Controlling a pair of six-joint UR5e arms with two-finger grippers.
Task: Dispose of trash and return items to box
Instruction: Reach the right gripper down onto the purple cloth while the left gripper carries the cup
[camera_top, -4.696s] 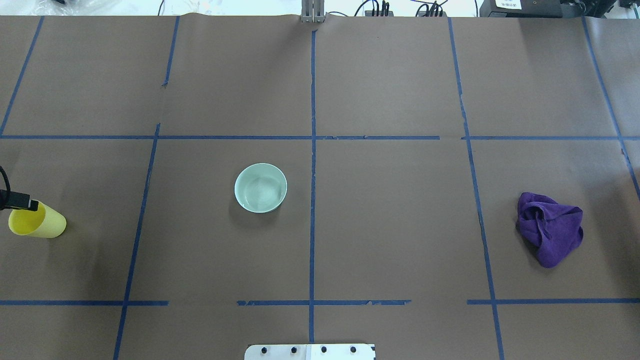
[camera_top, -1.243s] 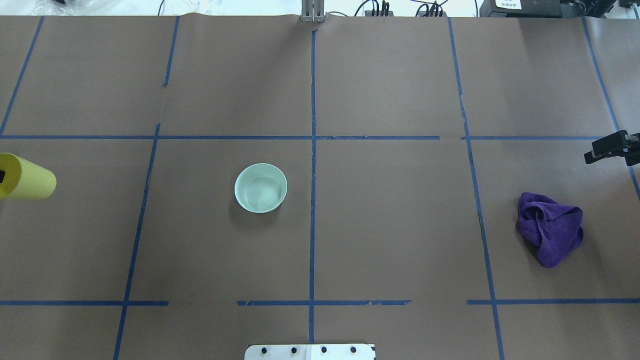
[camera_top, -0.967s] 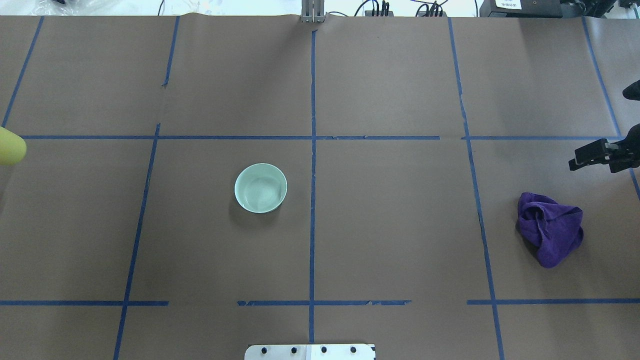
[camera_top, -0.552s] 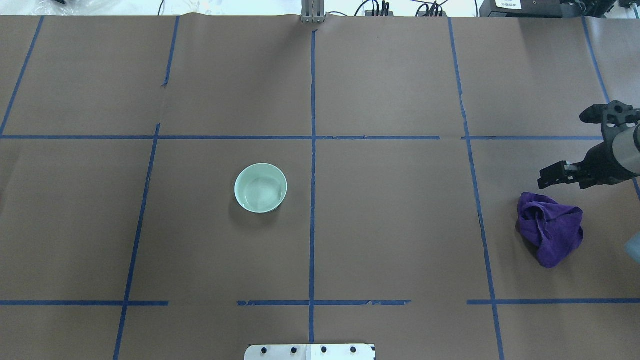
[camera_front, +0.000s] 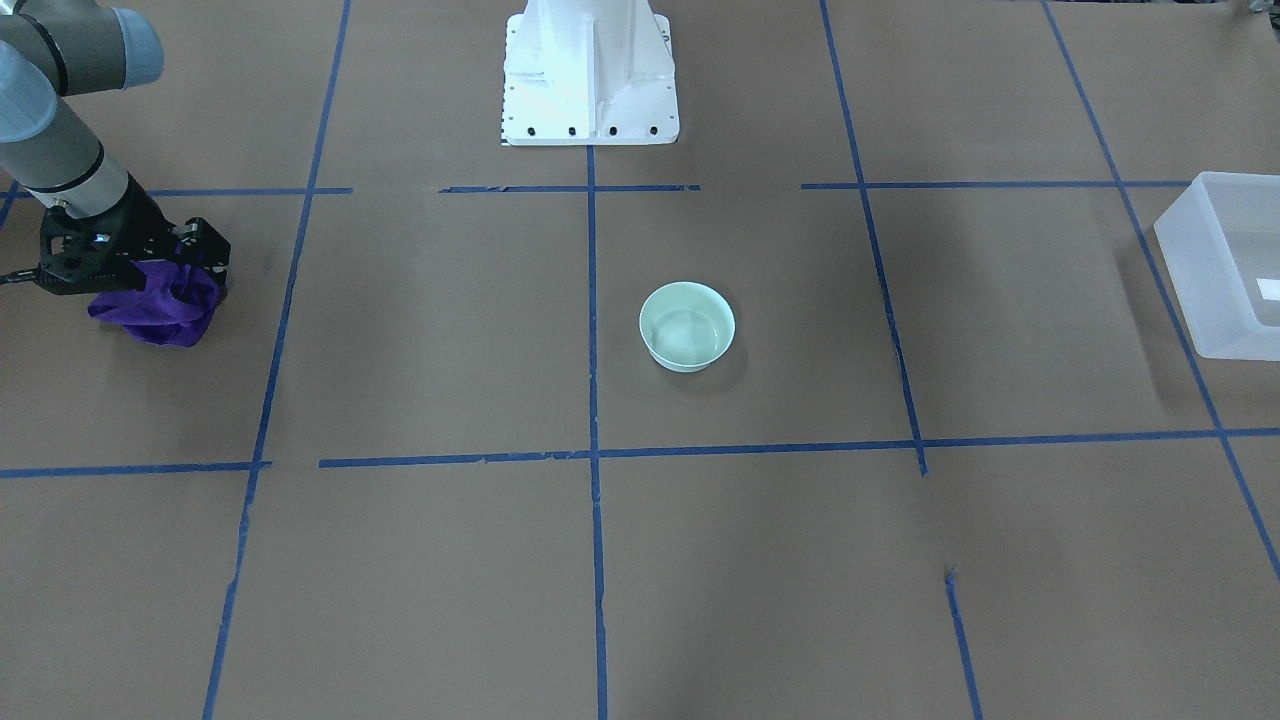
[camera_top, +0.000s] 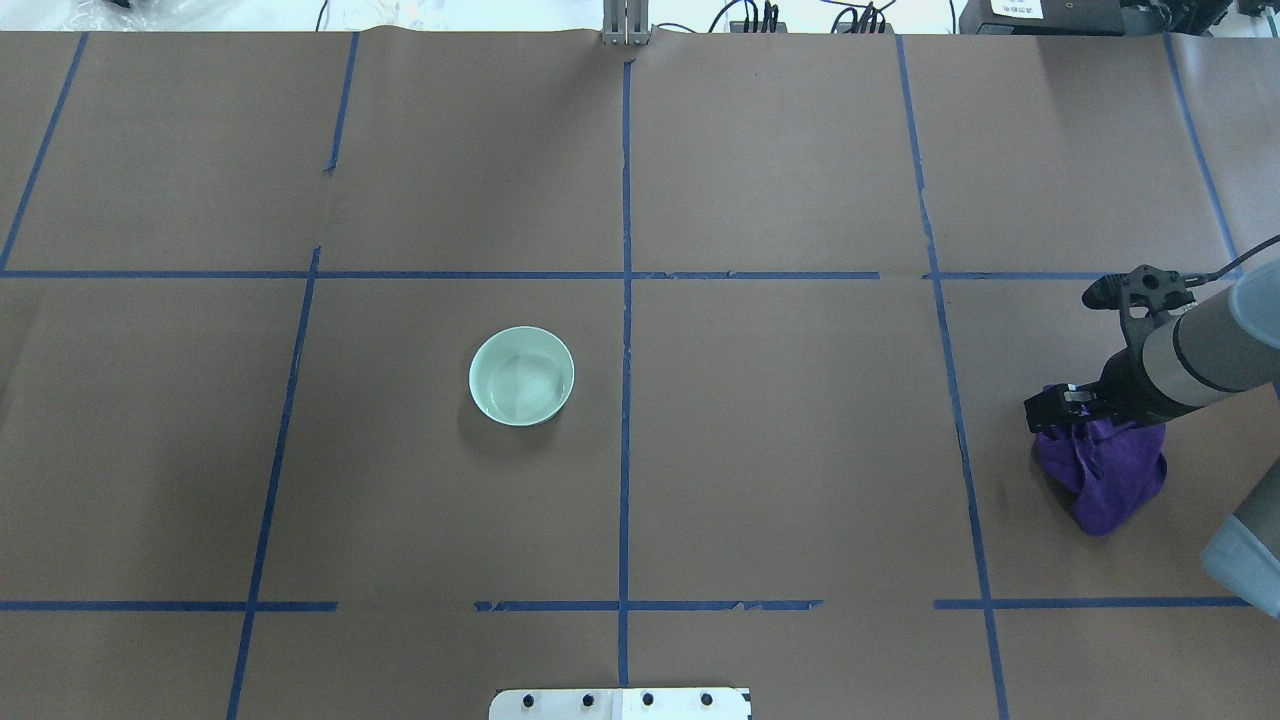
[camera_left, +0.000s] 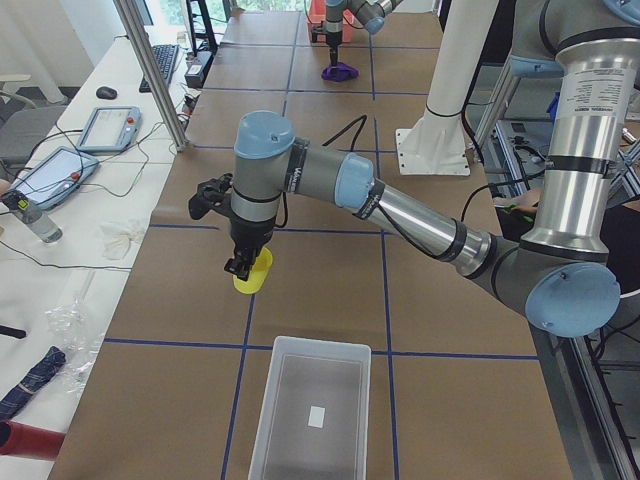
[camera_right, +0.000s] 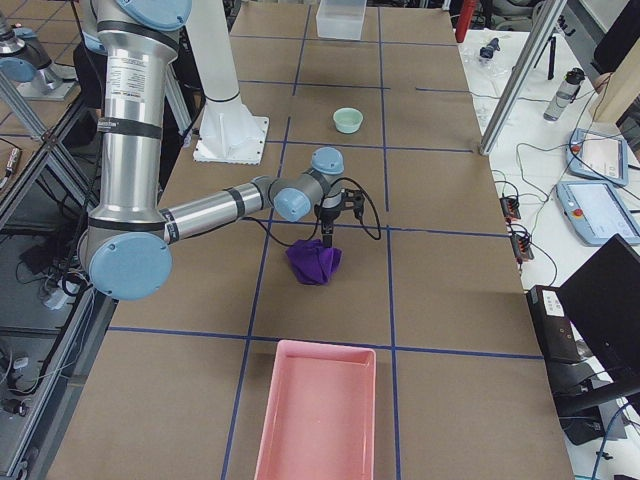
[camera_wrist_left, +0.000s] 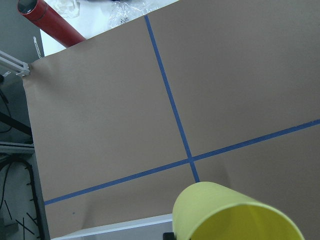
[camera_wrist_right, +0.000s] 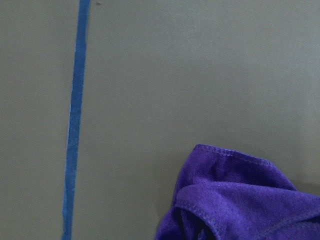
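Note:
The pale yellow cup (camera_left: 256, 277) hangs in my left gripper (camera_left: 241, 268) above the table, a little short of the frosted-white box (camera_left: 262, 430). The cup fills the bottom of the left wrist view (camera_wrist_left: 235, 215). The box also shows at the front view's right edge (camera_front: 1190, 270). The mint-green bowl (camera_top: 521, 375) stands upright and empty near the table's middle. My right gripper (camera_top: 1085, 415) is open and low over a crumpled purple cloth (camera_top: 1105, 475), its fingers at the cloth's top; the cloth also shows in the right wrist view (camera_wrist_right: 240, 200).
A pink tray (camera_right: 318, 410) lies at the table's right end, beyond the purple cloth. The white robot base (camera_front: 588, 70) stands at the table's near edge. Blue tape lines grid the brown table cover. Tablets and cables lie on side benches.
My left arm has carried the yellow cup out past the overhead view's left edge. My right arm has come in from the right and dropped onto the purple cloth.

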